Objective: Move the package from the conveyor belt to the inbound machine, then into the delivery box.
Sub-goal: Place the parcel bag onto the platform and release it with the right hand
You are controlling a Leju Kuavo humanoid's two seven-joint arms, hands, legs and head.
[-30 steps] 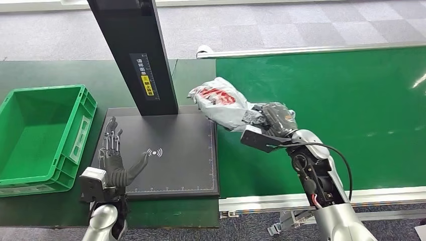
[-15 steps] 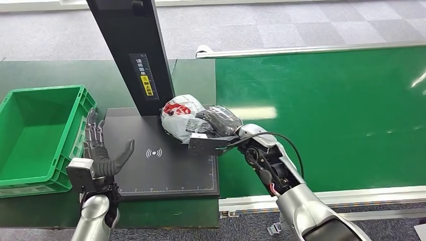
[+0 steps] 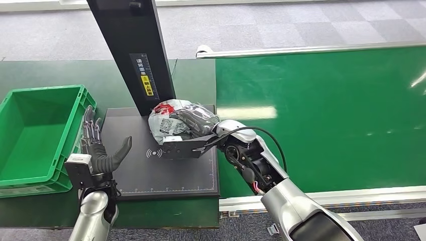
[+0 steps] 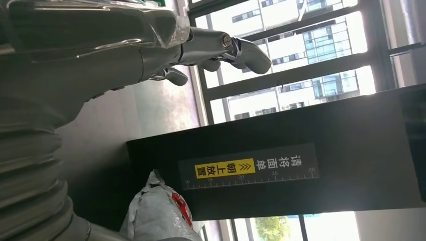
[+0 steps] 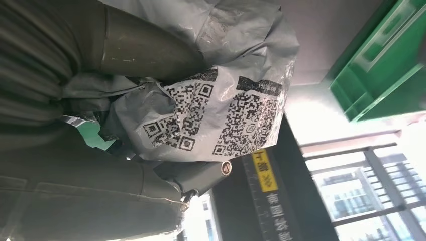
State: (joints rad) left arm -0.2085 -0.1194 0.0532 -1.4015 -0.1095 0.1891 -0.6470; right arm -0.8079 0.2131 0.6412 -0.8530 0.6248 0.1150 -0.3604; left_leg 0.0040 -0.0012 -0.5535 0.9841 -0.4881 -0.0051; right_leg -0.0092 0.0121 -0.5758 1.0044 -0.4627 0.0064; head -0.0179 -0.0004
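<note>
Right hand (image 3: 198, 120): grips crumpled grey plastic package (image 3: 168, 120) over black flat inbound machine (image 3: 166, 170). Left hand (image 3: 100, 150): empty, fingers spread. Next: set down, label exposed.

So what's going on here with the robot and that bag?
The robot's right hand holds a grey plastic package over the black scanner plate, right next to the black post. Whether the package touches the plate is hard to tell. The left hand hovers open between the plate and the green box. The green conveyor belt lies to the right.
</note>
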